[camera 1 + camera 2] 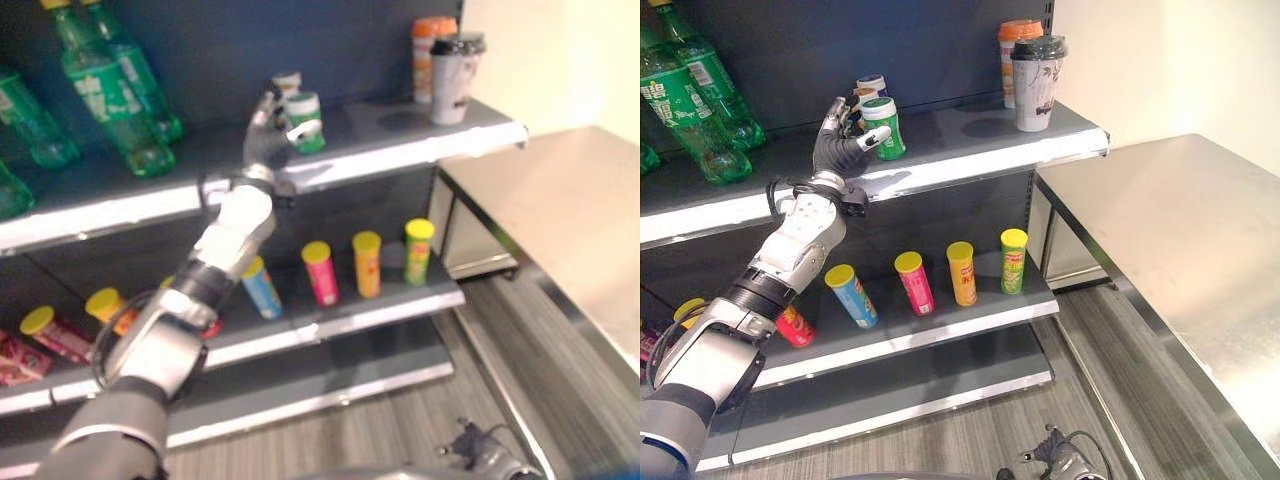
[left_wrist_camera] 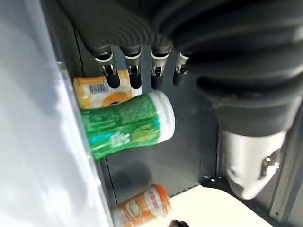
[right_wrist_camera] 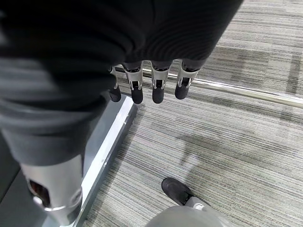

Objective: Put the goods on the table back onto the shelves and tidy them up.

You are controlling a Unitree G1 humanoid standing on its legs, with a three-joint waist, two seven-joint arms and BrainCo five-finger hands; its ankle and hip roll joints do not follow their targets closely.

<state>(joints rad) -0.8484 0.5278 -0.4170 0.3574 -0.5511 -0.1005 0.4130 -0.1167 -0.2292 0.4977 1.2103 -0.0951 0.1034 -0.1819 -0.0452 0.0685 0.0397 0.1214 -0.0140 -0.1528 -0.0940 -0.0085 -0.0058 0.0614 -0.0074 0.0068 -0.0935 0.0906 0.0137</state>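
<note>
Green can [image 1: 884, 127] stands free beside the left hand [image 1: 840, 148], fingers [image 2: 134, 75] spread.

On the upper shelf [image 1: 970, 150] a can [image 1: 883, 128] is stood, with a second can [image 1: 871, 86] directly behind it at 12 o'clock. Bottles [image 1: 695, 95] are placed at its 9 o'clock, two cups [image 1: 1037, 80] at its 3 o'clock. On the lower shelf [image 1: 940, 325] tubes [image 1: 960, 272] are ranged in a row. A table [image 1: 1180, 260] is set at the shelves' 3 o'clock.
</note>
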